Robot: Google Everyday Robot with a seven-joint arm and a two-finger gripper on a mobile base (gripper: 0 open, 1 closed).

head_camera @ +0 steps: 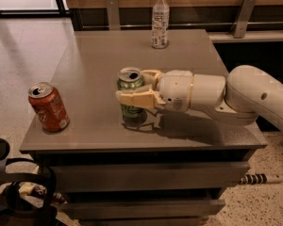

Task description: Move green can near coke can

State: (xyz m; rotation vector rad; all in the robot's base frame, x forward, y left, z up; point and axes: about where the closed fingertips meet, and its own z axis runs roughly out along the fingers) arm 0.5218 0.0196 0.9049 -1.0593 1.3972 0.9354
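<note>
I have the gripper closed around the green can, which stands upright between its jaws; the coke can sits well apart.

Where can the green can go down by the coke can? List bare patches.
Free: the strip of table between the coke can and the green can; also the back-left area beside the bottle. Crowded: right side, where the gripper, shut on the green can, reaches in.

End effector around green can, table centre; coke can left; bottle behind.
</note>
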